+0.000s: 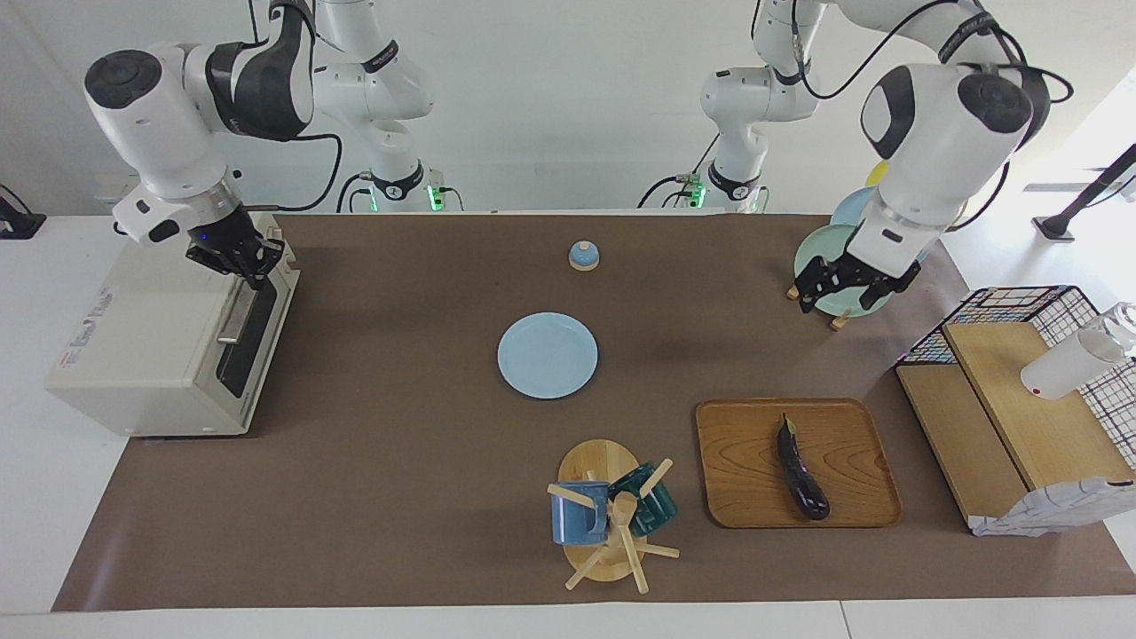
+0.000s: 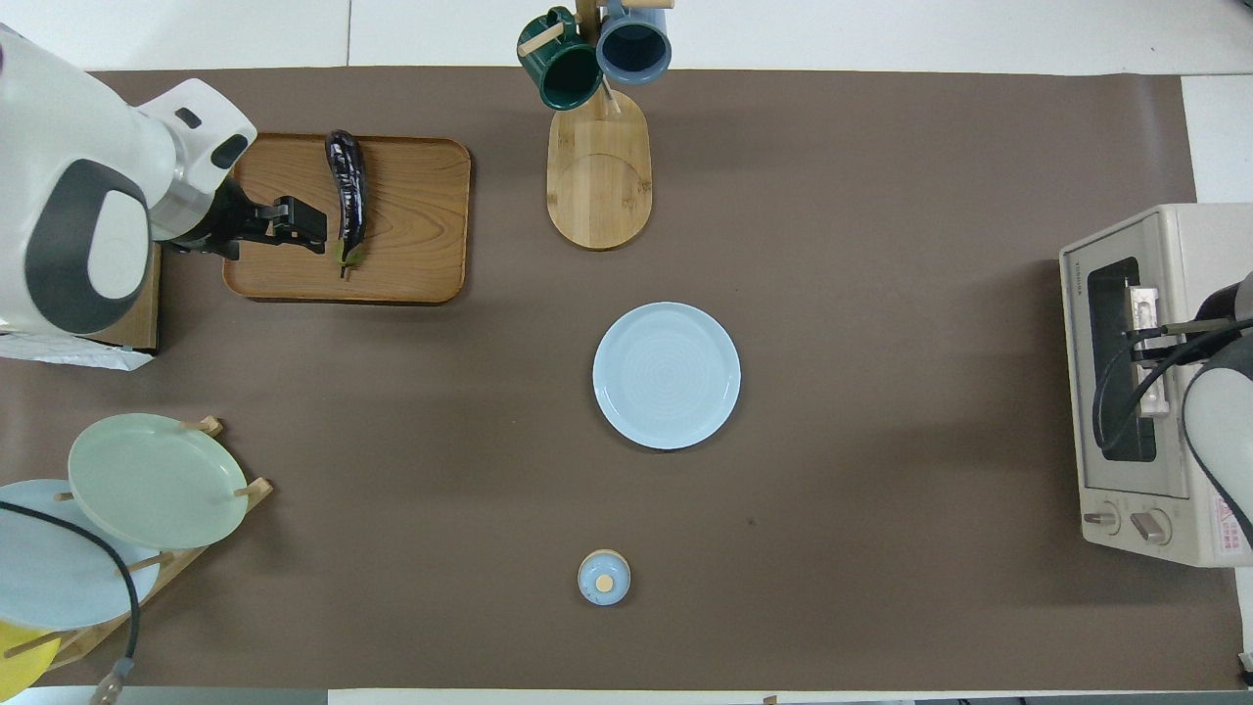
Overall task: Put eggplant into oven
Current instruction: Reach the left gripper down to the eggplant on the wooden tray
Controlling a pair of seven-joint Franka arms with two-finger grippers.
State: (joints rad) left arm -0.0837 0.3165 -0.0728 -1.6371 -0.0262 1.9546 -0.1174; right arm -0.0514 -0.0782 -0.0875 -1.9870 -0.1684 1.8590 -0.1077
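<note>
At the oven door's handle I have the right hand pinched shut, so door-opening comes first and needs a downward pull, while the left hand hangs spread short of the eggplant on its tray.

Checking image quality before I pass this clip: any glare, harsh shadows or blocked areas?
Facing view: bright daylight washes out the corner above the wire basket; soft shadows lie under the oven and blue plate. Overhead view: highlights streak the glossy eggplant; the left arm's white body hides the basket end of the table.
</note>
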